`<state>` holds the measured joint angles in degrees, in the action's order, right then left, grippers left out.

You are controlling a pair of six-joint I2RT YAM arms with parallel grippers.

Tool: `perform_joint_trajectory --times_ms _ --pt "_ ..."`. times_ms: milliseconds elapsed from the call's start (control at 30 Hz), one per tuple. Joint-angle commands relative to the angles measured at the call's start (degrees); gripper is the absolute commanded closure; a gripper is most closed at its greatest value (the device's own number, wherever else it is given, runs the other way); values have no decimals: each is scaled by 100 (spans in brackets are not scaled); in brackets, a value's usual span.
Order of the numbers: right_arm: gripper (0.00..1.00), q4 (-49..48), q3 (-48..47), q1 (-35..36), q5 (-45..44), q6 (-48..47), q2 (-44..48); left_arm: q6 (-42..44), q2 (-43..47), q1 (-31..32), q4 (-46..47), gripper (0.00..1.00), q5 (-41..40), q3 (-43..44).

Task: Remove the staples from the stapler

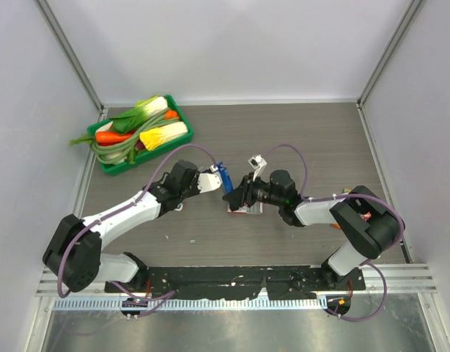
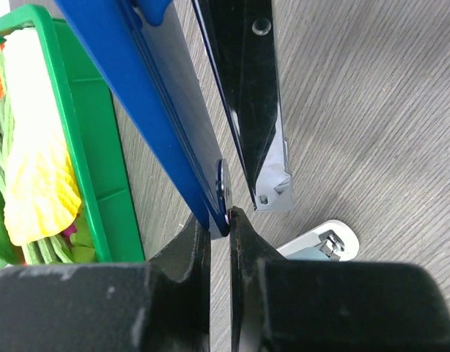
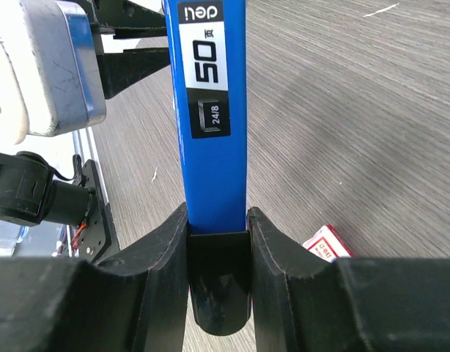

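Between the two arms, lifted off the grey wooden counter (image 1: 320, 139), is the long dark blue plastic stapler (image 1: 223, 176). Both sets of jaws hold it at once. The left jaws are almost closed and pinch a thin blue edge by the hinge. The right jaws are clamped on the two sides of the blue body, close to its black end.

From each wrist camera, the stapler's long side runs straight away from the jaws. It is open like a V. The blue top (image 2: 159, 110) leans to one side, and the shiny black rail (image 2: 243, 88) with a silver tip leans to the other.

I think the staples sit in that black rail, so they would have to come out along it. No staples can be seen. The flat red-and-white box (image 1: 245, 210) lies on the counter just under the right jaws.
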<state>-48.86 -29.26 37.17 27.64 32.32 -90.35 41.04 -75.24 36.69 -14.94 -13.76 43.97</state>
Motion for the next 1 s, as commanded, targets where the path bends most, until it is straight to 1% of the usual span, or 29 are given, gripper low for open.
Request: perform_joint_trajectory --times_ms 0,133,333,633,967 --pt "99 -818 -28 -183 -162 381 333 642 89 163 430 100 -443 -221" --pt "99 -766 -10 -306 -83 372 430 888 106 216 632 100 -593 -388" --pt "99 -432 -80 -508 101 232 623 1125 115 251 712 100 -637 -573" --pt "99 420 -511 -807 435 -164 711 1319 133 330 729 100 -646 -766" --pt "99 1044 -1047 -1124 708 -472 878 1591 150 348 685 100 -751 -898"
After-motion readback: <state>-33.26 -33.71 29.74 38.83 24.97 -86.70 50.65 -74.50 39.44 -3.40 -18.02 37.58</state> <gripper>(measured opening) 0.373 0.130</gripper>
